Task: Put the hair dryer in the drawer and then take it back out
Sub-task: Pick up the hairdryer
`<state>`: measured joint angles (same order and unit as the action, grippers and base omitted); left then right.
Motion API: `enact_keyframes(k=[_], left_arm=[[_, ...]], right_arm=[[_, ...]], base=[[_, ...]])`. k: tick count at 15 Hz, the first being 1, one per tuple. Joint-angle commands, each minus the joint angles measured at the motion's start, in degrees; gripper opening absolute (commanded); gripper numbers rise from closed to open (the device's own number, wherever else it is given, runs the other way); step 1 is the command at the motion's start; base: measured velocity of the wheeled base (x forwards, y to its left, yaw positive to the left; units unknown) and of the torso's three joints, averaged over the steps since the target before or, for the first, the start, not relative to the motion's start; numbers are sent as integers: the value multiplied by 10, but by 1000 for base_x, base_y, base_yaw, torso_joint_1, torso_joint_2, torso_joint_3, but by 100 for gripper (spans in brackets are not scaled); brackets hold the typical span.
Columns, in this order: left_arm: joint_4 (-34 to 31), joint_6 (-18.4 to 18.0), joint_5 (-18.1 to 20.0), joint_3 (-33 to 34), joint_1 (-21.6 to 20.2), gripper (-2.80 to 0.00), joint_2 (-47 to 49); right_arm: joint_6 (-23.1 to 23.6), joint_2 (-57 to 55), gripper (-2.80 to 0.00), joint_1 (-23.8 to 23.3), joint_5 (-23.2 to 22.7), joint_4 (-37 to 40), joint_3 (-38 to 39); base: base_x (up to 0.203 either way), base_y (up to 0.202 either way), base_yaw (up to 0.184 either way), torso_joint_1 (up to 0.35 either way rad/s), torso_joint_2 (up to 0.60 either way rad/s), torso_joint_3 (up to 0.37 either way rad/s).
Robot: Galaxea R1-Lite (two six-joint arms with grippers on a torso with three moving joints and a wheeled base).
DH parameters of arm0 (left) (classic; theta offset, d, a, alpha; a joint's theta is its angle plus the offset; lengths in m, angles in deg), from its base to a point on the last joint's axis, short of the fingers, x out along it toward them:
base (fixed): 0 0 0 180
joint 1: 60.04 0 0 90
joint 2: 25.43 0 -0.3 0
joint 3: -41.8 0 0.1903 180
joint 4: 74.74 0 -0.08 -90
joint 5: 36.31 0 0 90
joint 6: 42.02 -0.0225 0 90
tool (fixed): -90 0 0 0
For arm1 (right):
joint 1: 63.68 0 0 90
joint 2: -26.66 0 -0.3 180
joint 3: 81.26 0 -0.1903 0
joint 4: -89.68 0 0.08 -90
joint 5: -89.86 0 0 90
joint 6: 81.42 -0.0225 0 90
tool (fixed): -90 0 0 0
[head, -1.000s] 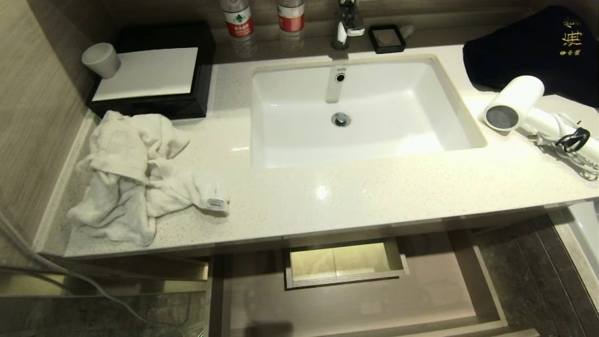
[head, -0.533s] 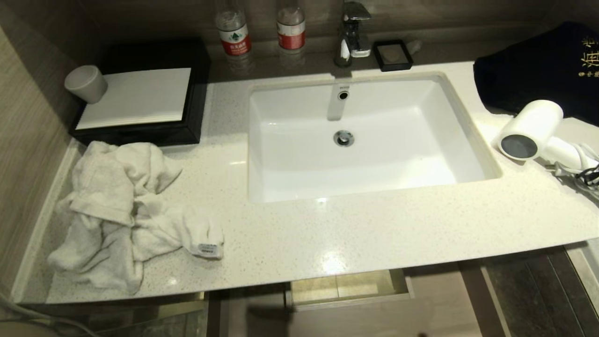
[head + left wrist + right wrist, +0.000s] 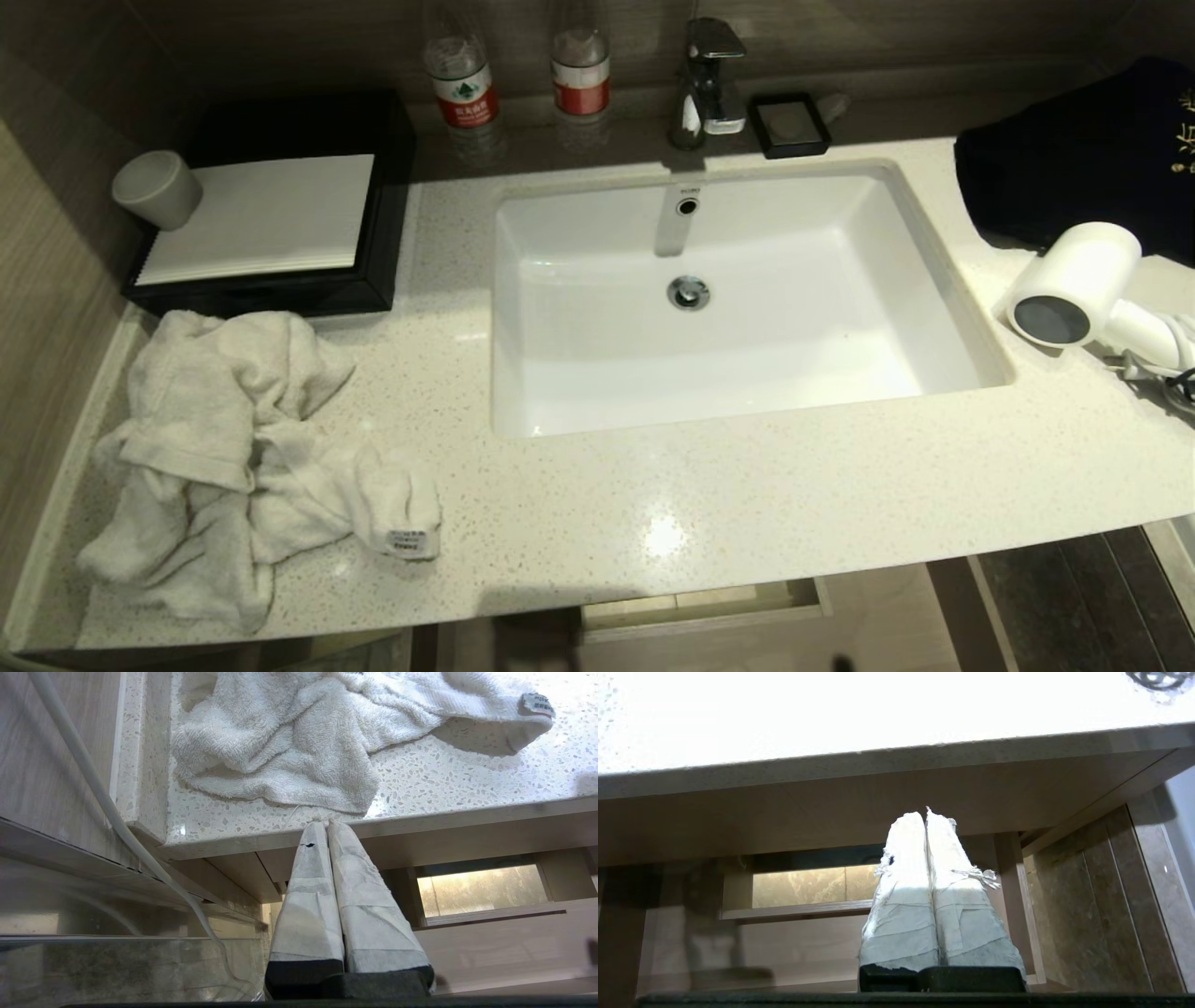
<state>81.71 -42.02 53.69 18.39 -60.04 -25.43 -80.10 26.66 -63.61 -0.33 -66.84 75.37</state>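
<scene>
One hair dryer [image 3: 1074,287], white, lying on the countertop [image 3: 747,495] right of the sink [image 3: 738,299], dark end facing front. Drawer [image 3: 878,625] below, pulled open (only partly seen). Left gripper [image 3: 327,823] and right gripper [image 3: 925,812]: fingers pressed together, empty, both low before the counter edge. Towel [image 3: 243,457] at left.

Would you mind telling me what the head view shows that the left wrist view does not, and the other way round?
Only the head view shows the hair dryer lying on the counter's right end, the sink, the faucet, two bottles and the black tray box. Only the left wrist view shows the left tool, shut, pointing at the counter's front edge, and a white cable beside the wall. Both share the white towel, the speckled countertop and the open drawer below it.
</scene>
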Motion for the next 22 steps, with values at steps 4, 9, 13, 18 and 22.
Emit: enact_keyframes(k=[4,9,13,18,22], left_arm=[[0,0,0,0,0,-280,0],[-1,0,0,0,0,-280,-1],[0,0,0,0,0,-280,-1],[0,0,0,0,0,-280,0],[-1,0,0,0,0,-280,-1]], right_arm=[[18,-1,-280,0,1,-3,-3],[27,-96,-280,0,2,205,-312],[61,-322,-280,23,38,357,-529],[108,-543,-280,29,108,418,-659],[231,-643,-280,-97,-16,345,-670]], base=[[0,0,0,0,0,0],[0,0,0,0,0,0],[0,0,0,0,0,0],[0,0,0,0,0,0],[0,0,0,0,0,0]])
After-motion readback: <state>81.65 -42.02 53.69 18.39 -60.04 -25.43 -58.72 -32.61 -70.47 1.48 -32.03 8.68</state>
